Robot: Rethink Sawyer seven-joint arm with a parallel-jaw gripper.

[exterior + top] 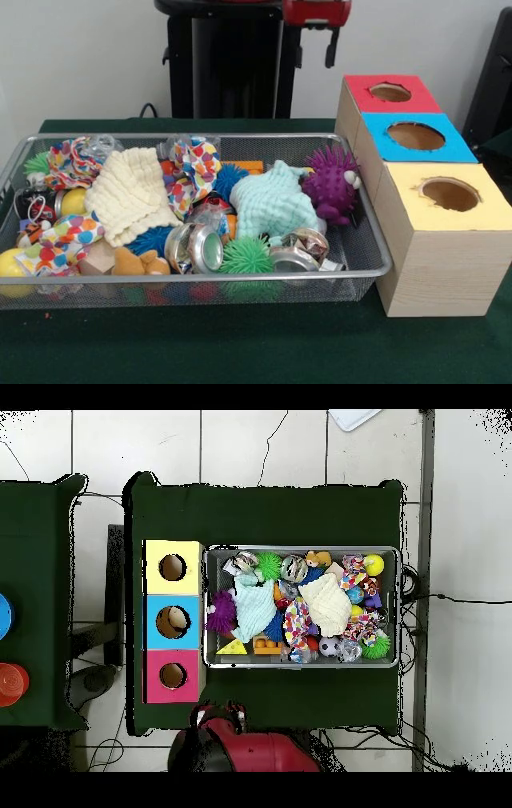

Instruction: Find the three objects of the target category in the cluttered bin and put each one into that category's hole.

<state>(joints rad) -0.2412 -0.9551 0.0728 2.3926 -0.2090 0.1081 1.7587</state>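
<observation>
The wire mesh bin [240,277] is full of clutter; it also shows in the overhead view [300,550]. An orange-brown plush bear [138,262] lies by the bin's front rim, half buried; overhead it is at the rim [318,560]. An orange, black-striped bit, likely the tiger [30,231], shows at the left end. A yellow rounded thing [11,265] in the front left corner may be the duckling. The red-surround hole [390,92] is the farthest box top, also seen from overhead [172,675]. My gripper [314,56] hangs open and empty by the pedestal, behind the bin.
The blue-surround hole [415,136] and the yellow-surround hole [450,194] stand in a row with the red one, right of the bin. A purple spiky hedgehog [330,182], a mint cloth [274,204], a cream cloth [132,196], a green spiky ball [246,256] and silver cans [196,246] fill the bin.
</observation>
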